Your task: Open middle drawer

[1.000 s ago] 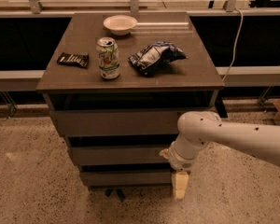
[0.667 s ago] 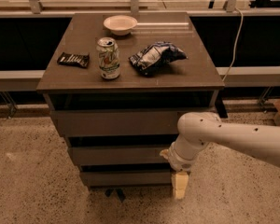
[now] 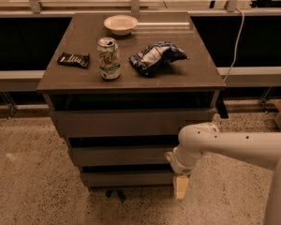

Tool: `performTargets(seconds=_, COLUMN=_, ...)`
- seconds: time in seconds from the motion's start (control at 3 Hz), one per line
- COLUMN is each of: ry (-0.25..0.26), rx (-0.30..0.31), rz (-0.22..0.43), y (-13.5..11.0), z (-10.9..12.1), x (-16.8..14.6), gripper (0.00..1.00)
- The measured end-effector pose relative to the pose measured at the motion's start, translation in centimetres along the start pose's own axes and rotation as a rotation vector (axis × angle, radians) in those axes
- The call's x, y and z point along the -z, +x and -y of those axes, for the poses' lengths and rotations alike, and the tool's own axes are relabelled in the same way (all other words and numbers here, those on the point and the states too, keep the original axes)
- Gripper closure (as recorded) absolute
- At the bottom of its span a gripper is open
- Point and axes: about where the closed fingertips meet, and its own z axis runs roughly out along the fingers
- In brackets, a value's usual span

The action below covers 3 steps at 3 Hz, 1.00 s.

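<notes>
Middle drawer [image 3: 119,156]: flat grey-brown front without a handle, second in a stack of three, low in the centre of the camera view. Dark strip of shadow along its upper edge. Above it, the taller and wider top drawer [image 3: 131,122]; below it, the narrower bottom drawer [image 3: 126,177], close to the floor.

At the right end of the middle front, the wrist of the white robot arm [image 3: 234,144], reaching in from the right edge of the view. Under that wrist, the cream-coloured gripper [image 3: 180,187], pointing down at the floor, just beside the right end of the bottom drawer. Open or closed: open. Nothing seen in its grasp.

On the cabinet top [image 3: 84,81]: a green-and-white drinks can [image 3: 109,58] upright near the front, a crumpled blue-and-white chip bag [image 3: 157,57] to the right of it, a dark snack bar [image 3: 74,59] lying flat to the left, and a pale bowl [image 3: 121,24] near the back edge.

Around the cabinet, speckled floor [image 3: 33,172]. Behind, to the right, a white cable [image 3: 235,39] hanging down past a dark panel.
</notes>
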Motion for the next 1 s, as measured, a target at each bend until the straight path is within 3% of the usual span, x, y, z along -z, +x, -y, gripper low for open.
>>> performTargets(seconds=0.33, ry=0.075, rx=0.013, rz=-0.010, y=0.7, z=1.5, x=-0.9, gripper=0.00)
performTargets(seconds=1.0, ry=0.260, rx=0.100, rz=-0.060, y=-0.8, z=2.9, x=1.5, gripper=0.00)
